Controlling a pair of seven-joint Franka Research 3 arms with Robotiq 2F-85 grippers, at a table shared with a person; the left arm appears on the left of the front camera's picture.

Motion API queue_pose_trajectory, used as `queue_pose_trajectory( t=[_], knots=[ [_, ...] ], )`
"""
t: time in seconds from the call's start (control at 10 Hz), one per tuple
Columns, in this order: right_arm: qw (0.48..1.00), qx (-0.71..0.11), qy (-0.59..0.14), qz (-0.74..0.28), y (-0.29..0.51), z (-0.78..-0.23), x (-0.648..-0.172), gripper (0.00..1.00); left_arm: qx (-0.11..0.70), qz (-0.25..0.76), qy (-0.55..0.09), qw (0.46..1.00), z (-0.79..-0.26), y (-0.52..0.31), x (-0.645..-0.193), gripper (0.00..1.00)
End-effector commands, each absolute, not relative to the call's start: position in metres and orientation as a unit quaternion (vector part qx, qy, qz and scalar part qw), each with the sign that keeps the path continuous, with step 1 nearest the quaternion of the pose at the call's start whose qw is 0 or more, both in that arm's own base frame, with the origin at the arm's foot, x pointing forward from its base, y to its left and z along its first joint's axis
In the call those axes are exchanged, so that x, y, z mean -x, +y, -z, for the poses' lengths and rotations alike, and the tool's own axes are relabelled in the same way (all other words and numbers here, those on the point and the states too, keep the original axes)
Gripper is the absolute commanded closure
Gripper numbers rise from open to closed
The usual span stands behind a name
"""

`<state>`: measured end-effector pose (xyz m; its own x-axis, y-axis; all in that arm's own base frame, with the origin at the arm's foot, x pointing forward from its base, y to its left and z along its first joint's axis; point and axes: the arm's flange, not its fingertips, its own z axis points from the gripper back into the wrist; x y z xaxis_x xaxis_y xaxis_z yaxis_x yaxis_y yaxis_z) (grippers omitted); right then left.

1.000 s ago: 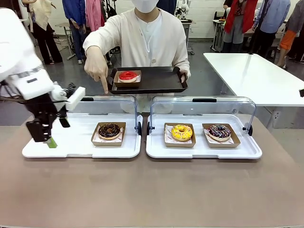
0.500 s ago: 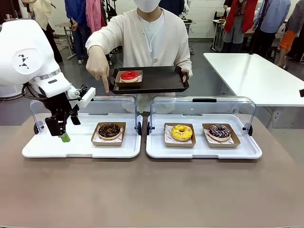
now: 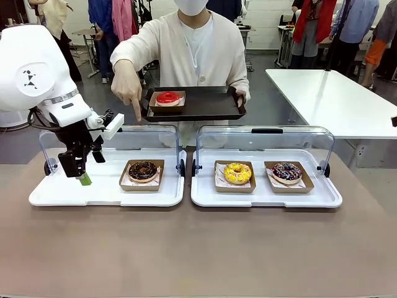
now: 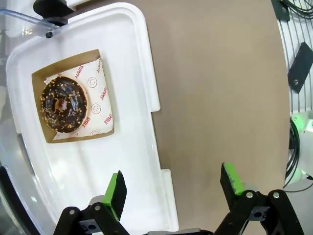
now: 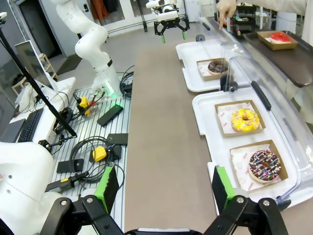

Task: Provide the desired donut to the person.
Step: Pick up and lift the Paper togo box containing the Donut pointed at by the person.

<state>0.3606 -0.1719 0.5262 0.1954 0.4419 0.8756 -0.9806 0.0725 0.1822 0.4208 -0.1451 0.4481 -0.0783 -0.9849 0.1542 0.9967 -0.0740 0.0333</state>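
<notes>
While the person's hand point(image 3: 126, 84) is pointing down at it, the chocolate donut point(image 3: 142, 171) is sitting boxed on the left tray point(image 3: 105, 194), whose lid point(image 3: 149, 135) is standing raised, evidently for access. The left gripper point(image 4: 176, 188) is hovering over this tray's near rim, left of the donut, jaws spread and empty. The right gripper point(image 5: 164, 188) is likewise gaping, holding nothing. The person is holding out a dark tray point(image 3: 205, 105), probably to receive; a red donut point(image 3: 167, 98) is resting on it. The brown table point(image 3: 198, 248) is standing in a busy room.

Four donuts: chocolate donut point(image 3: 142, 171), yellow donut point(image 3: 237, 172), sprinkled donut point(image 3: 286, 172), red donut point(image 3: 167, 98); two white trays point(image 3: 99, 187) point(image 3: 263, 197); one black tray point(image 3: 211, 103).
</notes>
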Motion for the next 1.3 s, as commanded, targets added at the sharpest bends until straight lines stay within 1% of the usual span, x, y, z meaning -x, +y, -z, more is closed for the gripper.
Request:
queue_pose_trajectory(
  t=[0.0,0.3,0.4,0.5,0.6,0.8,1.2],
  knots=[
    [0.651,-0.413,-0.331,-0.544,-0.171,-0.526,-0.36,0.0,0.043,0.727,-0.061,0.683,-0.448,-0.147,-0.417,0.0],
    [0.651,-0.413,-0.331,-0.544,-0.171,-0.526,-0.36,0.0,0.045,0.731,-0.065,0.677,-0.448,-0.145,-0.421,0.0],
    [0.651,-0.413,-0.331,-0.544,-0.171,-0.526,-0.36,0.0,0.031,0.737,-0.077,0.671,-0.444,-0.154,-0.42,0.0],
    [0.651,-0.413,-0.331,-0.544,-0.171,-0.526,-0.36,0.0,-0.007,0.741,-0.08,0.666,-0.438,-0.161,-0.423,0.0],
    [0.651,-0.413,-0.331,-0.544,-0.171,-0.526,-0.36,0.0,-0.024,0.746,-0.069,0.662,-0.432,-0.167,-0.435,0.0],
    [0.651,-0.413,-0.331,-0.544,-0.171,-0.526,-0.36,0.0,-0.033,0.746,-0.056,0.663,-0.414,-0.18,-0.452,0.0],
    [0.651,-0.413,-0.331,-0.544,-0.171,-0.526,-0.36,0.0,-0.044,0.749,-0.057,0.658,-0.388,-0.205,-0.471,0.0]
  ],
)
